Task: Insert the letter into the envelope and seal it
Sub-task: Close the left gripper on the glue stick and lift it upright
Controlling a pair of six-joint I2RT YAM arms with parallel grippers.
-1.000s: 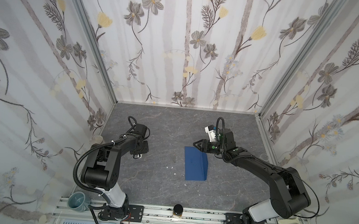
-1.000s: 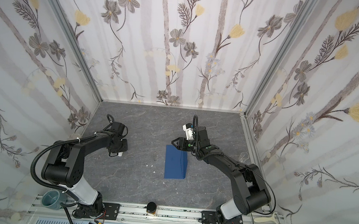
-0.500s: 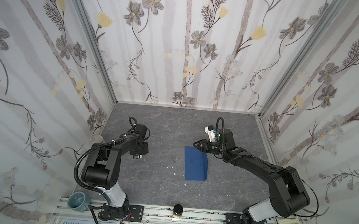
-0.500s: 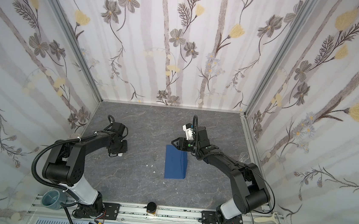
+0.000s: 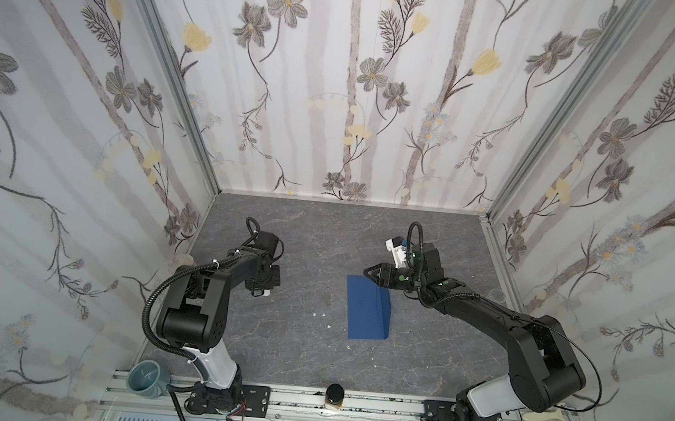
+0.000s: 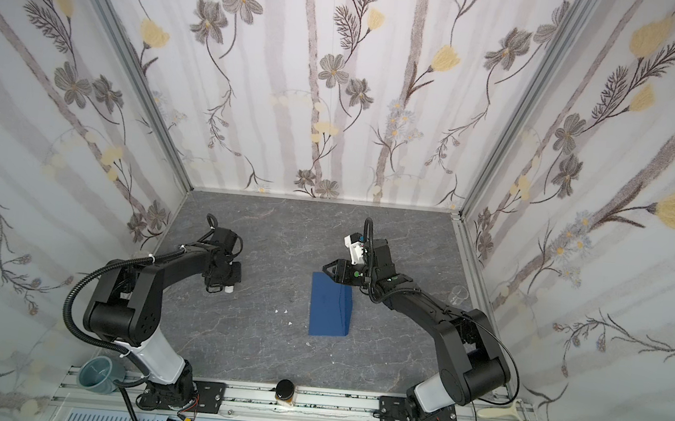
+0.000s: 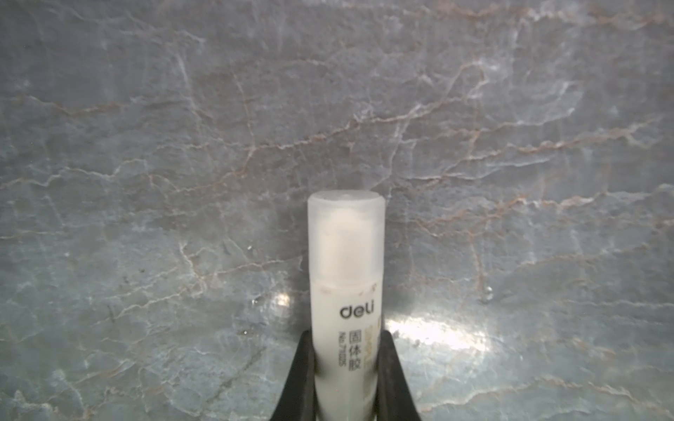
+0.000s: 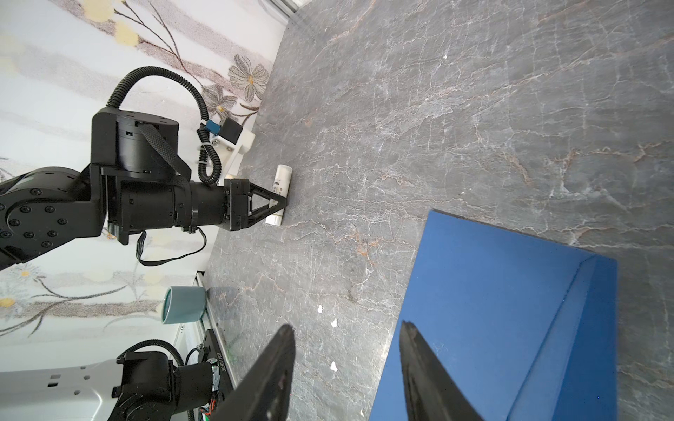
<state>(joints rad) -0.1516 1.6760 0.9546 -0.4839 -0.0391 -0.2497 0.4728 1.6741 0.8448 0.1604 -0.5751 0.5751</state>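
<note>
Pincers first: my left pincer point(image 7: 346, 337) is clamped on a white plastic glue-stick tube point(image 7: 345, 262). One black finger point(image 7: 302, 364) presses each side of its printed barrel, and the frosted cap pokes out ahead. In both top views that pair sits left of centre, low on the grey marbled tabletop point(image 5: 313, 234), with only the tube's white end point(image 5: 266, 293) showing under my fingers. From my right wrist camera the tube point(image 8: 281, 189) lies flat on the stone-look surface with my left fingertips on it.

Over to the dark blue long paper envelope point(image 5: 364, 309): it lies flat at the centre of both top views, long side running up and down the frame, with a triangular fold along its right edge.

My right pincer point(image 5: 371, 273) hangs at the envelope's upper end, jaws well apart, gripping nothing. One finger point(image 8: 277, 364) is over bare table, the other over blue paper; whether it touches, I cannot tell.

Small white paper scraps point(image 5: 322, 314) dot the table between tube and envelope. On the rail along the lower edge stand a teal ceramic mug point(image 5: 144, 376), lower left, and a small black-lidded jar point(image 5: 335, 394), centre.
</note>
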